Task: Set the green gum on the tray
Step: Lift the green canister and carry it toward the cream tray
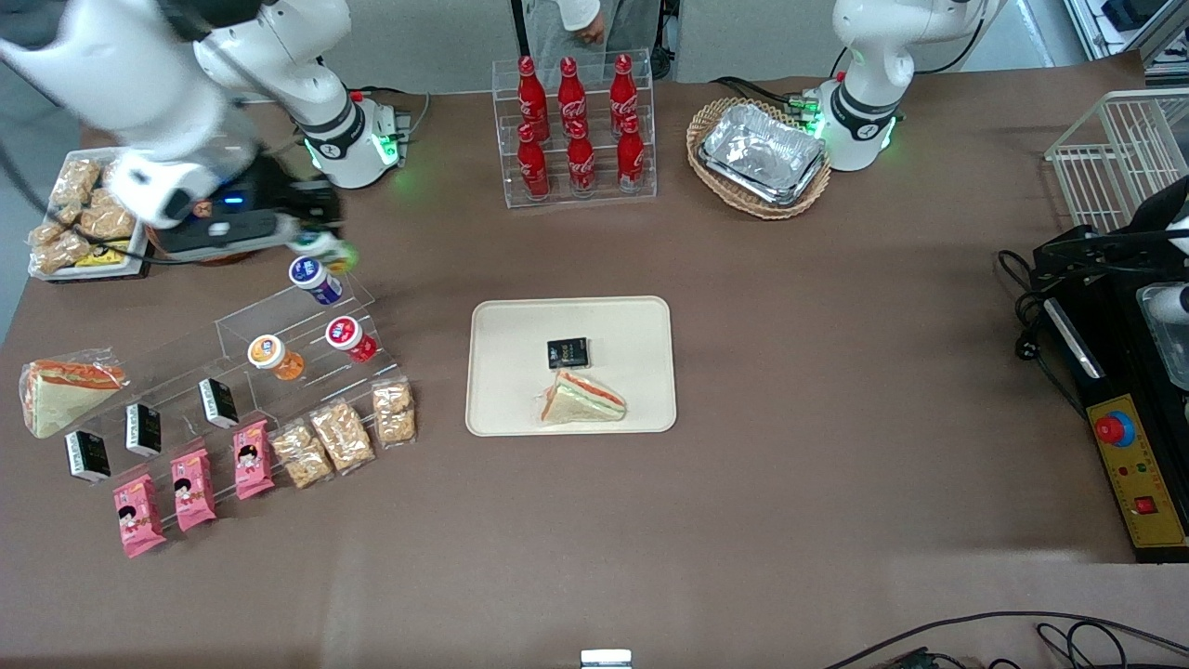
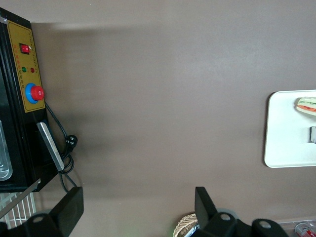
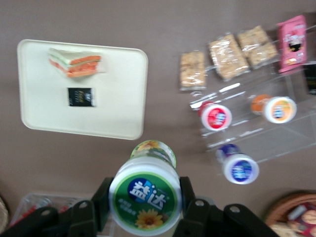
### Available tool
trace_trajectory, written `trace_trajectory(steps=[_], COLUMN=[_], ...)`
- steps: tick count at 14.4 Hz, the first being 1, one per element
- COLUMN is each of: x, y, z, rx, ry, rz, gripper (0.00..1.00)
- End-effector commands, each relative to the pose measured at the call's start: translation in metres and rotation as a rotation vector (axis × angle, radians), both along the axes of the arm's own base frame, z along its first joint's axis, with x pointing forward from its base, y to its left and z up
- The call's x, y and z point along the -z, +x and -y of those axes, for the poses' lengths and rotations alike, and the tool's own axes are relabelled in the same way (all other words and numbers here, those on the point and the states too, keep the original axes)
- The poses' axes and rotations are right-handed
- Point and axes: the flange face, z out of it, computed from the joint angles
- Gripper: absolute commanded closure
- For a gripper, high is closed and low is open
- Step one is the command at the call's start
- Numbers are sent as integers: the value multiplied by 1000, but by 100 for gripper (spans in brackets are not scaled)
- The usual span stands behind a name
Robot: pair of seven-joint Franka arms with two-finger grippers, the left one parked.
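The tray (image 1: 641,321) held a sandwich (image 1: 583,400) and a black packet (image 1: 568,353). Farther from the front camera, the gripper (image 3: 144,202) clamped the green gum (image 3: 144,195) above the clear rack (image 1: 307,321); only the wrist view showed its lid's "益达" and sunflower.

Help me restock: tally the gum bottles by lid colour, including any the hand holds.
Green: 1, the green gum, gripped in the hand above the display rack
Blue: 1
Orange: 1
Red: 1
Total: 4
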Motion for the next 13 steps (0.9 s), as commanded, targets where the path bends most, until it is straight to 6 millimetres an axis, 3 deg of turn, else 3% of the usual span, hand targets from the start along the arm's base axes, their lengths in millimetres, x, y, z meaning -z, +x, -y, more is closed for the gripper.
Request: trace_trajectory(steps=[1, 4, 8, 10, 13], x=[47, 88, 177, 228, 281], y=[14, 16, 21, 12, 2], z=[-79, -111, -119, -127, -128], rx=[84, 97, 104, 91, 86], ry=[0, -8, -11, -10, -18], rz=[8, 32, 77, 106, 133], gripper=[62, 62, 62, 62, 62])
